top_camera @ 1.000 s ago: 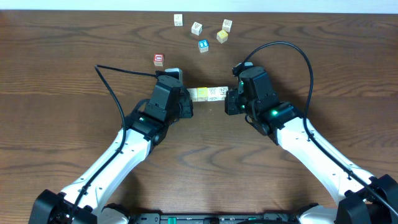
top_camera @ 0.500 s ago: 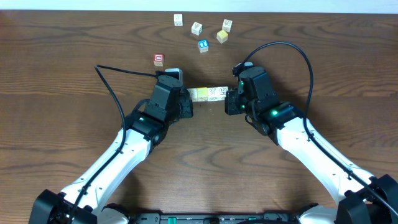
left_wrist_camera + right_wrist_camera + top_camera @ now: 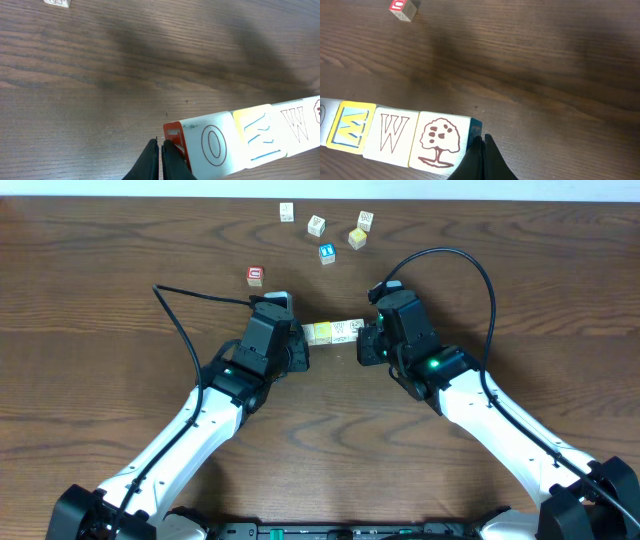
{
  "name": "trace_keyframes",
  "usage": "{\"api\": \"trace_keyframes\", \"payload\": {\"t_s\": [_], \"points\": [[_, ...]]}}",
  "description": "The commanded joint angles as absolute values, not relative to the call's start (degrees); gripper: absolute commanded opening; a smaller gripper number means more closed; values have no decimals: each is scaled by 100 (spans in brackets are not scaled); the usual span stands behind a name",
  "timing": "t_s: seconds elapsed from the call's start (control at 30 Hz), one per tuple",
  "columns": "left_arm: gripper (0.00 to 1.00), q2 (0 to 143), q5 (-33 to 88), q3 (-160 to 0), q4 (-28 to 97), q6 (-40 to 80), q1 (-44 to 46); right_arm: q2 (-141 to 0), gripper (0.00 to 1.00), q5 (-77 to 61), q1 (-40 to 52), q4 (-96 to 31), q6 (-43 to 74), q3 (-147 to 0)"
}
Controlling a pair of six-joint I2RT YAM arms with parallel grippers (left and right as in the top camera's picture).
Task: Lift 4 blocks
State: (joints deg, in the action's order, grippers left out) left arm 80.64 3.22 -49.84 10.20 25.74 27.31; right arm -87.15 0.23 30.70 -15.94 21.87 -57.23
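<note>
Right end effector [image 3: 481,139] further left, against blocks [image 3: 393,134].

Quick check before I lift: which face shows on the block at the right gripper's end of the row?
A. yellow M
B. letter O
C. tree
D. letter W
C: in the right wrist view the tree block sits right beside the shut right gripper, with the W block next and the yellow M block beyond.
</note>
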Motion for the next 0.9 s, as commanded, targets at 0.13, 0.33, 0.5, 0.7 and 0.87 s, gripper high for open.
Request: {"api": "trace_keyframes", "payload": {"t_s": [0.13, 0.33, 0.5, 0.7, 0.87], "points": [[7, 8029, 1431, -5358, 834, 2626, 3096, -8766, 1, -1354, 3583, -1459, 2141, -5927], [7, 8134, 1431, -5358, 832, 2626, 3096, -8766, 1, -1350, 3583, -1516, 2141, -5927], [7, 8134, 1431, -5358, 834, 2626, 3096, -8768, 1, -1332, 3583, -1527, 2141, -5927], [7, 8134, 1431, -5358, 834, 2626, 3096, -8849, 1, -1332, 3583, -1570, 2139, -5924], [7, 8136, 1431, -5328, 832, 2626, 3096, -8956, 1, -1339, 3583, -1566, 2141, -5924]]}}
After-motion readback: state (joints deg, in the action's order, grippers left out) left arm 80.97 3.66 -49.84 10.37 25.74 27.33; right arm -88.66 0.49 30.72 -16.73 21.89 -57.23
